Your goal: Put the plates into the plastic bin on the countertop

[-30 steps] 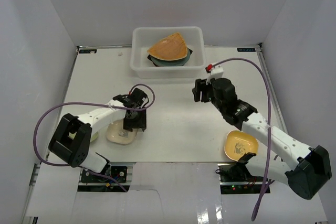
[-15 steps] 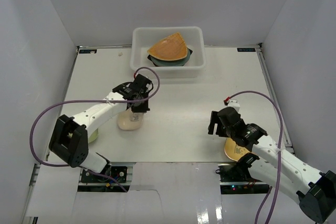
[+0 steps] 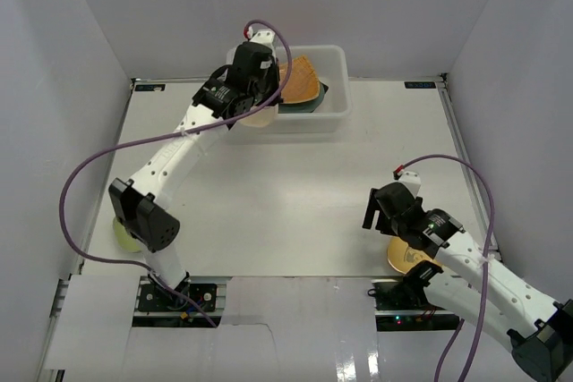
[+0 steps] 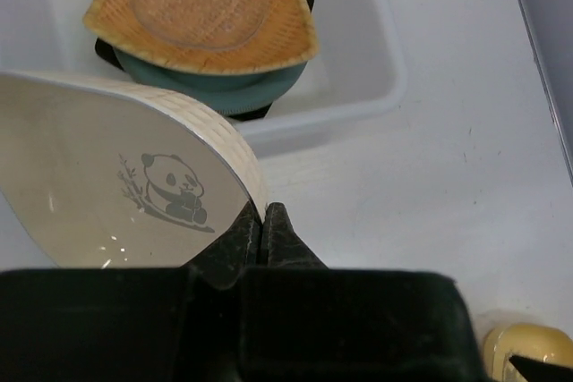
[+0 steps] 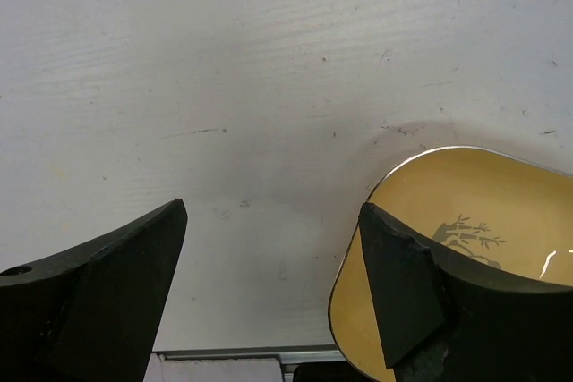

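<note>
Glossy cream plate [image 4: 89, 149], grey panda print, woven-patterned rim.

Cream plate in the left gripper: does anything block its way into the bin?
Nothing visible. The cream plate hangs at the near wall of the bin; inside, an orange woven plate on a teal plate leaves the left floor bare.

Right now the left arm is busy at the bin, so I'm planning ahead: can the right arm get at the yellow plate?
Probably yes: the right gripper hangs open at the yellow plate's edge, one finger over its rim, and nothing sits on the plate.
</note>
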